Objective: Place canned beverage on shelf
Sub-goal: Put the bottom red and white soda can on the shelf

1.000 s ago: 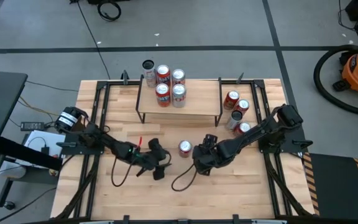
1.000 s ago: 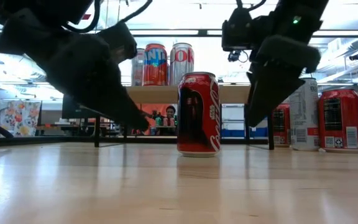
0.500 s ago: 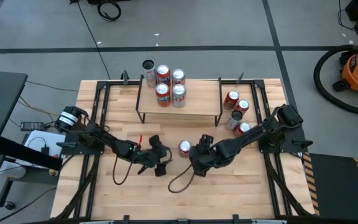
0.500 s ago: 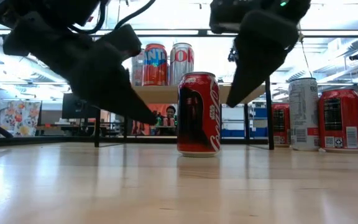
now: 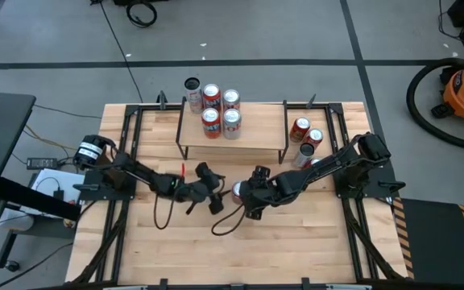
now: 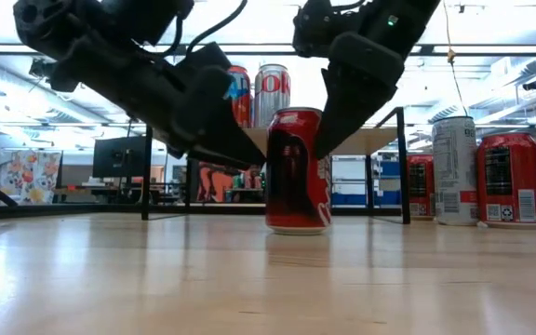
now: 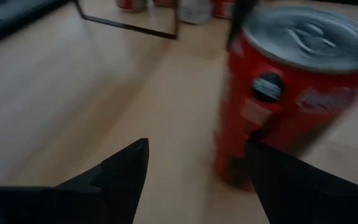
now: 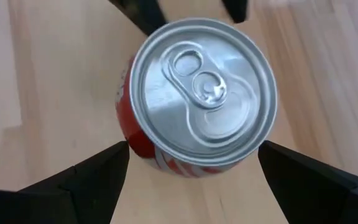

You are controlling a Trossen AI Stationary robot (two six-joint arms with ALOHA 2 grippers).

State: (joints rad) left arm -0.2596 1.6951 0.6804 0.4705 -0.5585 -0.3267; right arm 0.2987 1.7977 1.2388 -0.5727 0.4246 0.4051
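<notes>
A red can (image 5: 238, 191) stands upright on the tabletop in front of the shelf (image 5: 258, 138). The shelf bears several cans (image 5: 221, 109) at its left end. My left gripper (image 5: 215, 198) is open just left of the red can (image 7: 286, 93), pointing at it on a shallow downward slant. My right gripper (image 5: 248, 200) is open above and right of the red can, slanting down. In the right wrist view its two fingers (image 8: 95, 180) stand on either side of the can's silver top (image 8: 202, 93) without touching it. My left gripper has one fingertip (image 6: 261, 160) right at the red can's left side, about halfway up its wall (image 6: 274, 172). I cannot tell whether it touches. The can stands upright on the table.
Several more cans (image 5: 307, 143) stand at the table's right, near the right arm's base. One can (image 5: 192, 84) stands on the shelf's back left corner. The shelf's black legs (image 5: 283, 153) rise just beyond the grippers. Bare wood (image 5: 232, 250) lies toward the near edge.
Both grippers have closed in on the red can. The left has gone toward the table's right edge and swung toward the can. The right has gone toward the left edge, over the can. The can has stayed in place, upright.
</notes>
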